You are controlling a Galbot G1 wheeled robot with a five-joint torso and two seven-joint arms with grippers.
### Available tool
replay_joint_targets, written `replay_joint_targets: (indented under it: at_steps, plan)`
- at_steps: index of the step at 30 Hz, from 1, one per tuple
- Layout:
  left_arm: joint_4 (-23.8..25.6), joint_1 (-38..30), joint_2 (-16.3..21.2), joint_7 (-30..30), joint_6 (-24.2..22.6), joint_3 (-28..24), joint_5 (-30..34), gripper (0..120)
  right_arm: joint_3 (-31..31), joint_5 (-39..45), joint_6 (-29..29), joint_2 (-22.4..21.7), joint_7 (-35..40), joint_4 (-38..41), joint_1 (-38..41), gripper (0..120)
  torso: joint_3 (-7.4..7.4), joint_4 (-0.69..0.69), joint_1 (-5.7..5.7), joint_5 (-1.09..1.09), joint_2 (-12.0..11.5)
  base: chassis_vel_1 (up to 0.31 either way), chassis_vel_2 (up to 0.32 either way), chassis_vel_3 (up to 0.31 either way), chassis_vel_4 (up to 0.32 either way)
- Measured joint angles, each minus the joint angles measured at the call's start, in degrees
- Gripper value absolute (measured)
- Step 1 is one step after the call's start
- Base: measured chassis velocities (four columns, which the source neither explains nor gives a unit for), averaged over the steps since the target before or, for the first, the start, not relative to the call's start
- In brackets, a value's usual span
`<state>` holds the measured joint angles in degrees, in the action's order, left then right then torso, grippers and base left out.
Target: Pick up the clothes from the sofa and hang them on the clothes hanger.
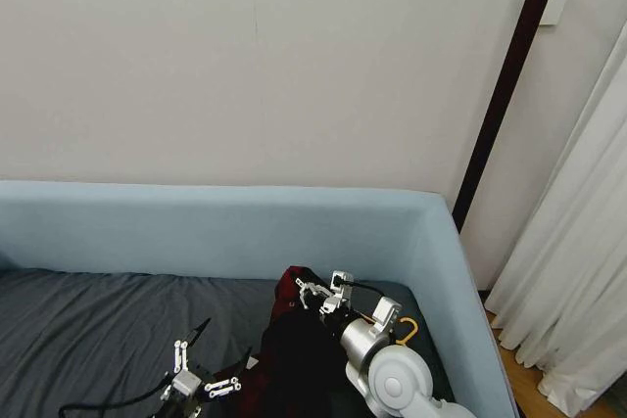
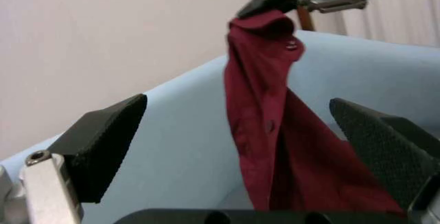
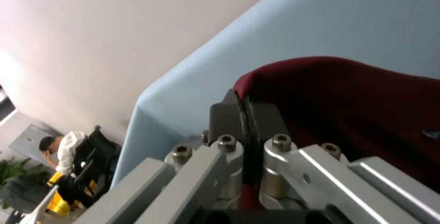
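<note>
A dark red shirt [image 1: 289, 345] hangs in a bunch over the right end of the sofa seat [image 1: 98, 320]. My right gripper [image 1: 298, 284] is shut on its top edge, holding it lifted. In the right wrist view the gripper [image 3: 242, 115] pinches the red cloth [image 3: 343, 100] between closed black pads. The left wrist view has the shirt [image 2: 268, 131] dangling from the right gripper [image 2: 278, 0]. My left gripper [image 1: 220, 349] is low, to the left of the shirt, open and holding nothing. Its black fingers [image 2: 103, 141] stand wide apart.
The light blue sofa back [image 1: 216, 232] and right armrest [image 1: 460, 310] enclose the dark grey seat. A dark rack pole [image 1: 500, 95] rises beyond the armrest, with a white curtain [image 1: 578, 271] to its right. A yellow hook [image 1: 407, 330] shows beside my right forearm.
</note>
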<state>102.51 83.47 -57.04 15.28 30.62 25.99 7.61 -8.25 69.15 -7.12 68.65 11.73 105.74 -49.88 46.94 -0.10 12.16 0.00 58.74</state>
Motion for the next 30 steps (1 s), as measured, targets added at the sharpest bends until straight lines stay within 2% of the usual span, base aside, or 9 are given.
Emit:
replay_joint_targets:
  at_steps: [6,10,11,16,24,30]
  plan:
    - [-3.24,-6.26,1.82,0.07,-2.35,-5.22,1.13,100,0.11,-0.26,0.33,1.10,-0.01,-0.93,0.94,0,0.00,0.01,0.00,-0.01,0.00,0.000,0.000,0.000,0.000]
    - [-4.41,-9.08,-1.05,-11.45,-7.68,-9.98,0.96,100,0.56,-0.80,0.60,1.14,-0.05,-1.05,0.55,0,0.00,0.02,0.00,0.00,0.00,0.000,0.000,0.000,0.000]
    - [-4.42,-9.33,-2.00,-12.82,-8.47,-10.89,1.04,100,0.58,-0.87,0.63,1.05,-0.09,-1.00,0.34,0,0.00,0.01,0.00,-0.01,0.00,0.000,0.000,0.000,0.000]
    - [-4.64,-10.33,-5.33,-14.09,-9.14,-14.19,0.20,100,0.59,-1.39,0.69,1.10,-0.21,-0.65,-0.32,0,0.00,0.01,0.00,0.00,0.00,0.000,0.000,0.000,0.000]
    - [-5.85,-11.97,-6.75,-14.12,-8.84,-17.18,-2.46,100,0.39,-2.11,0.70,1.82,-0.24,-0.67,-0.89,0,-0.01,0.02,0.00,0.00,0.00,0.000,0.000,0.000,0.000]
    - [-5.52,-12.83,-7.22,-15.34,-7.67,-18.19,-2.50,94,-0.08,-3.28,0.72,2.33,-0.43,-0.67,-2.08,0,-0.01,0.01,0.00,0.00,0.00,0.000,0.000,0.000,0.000]
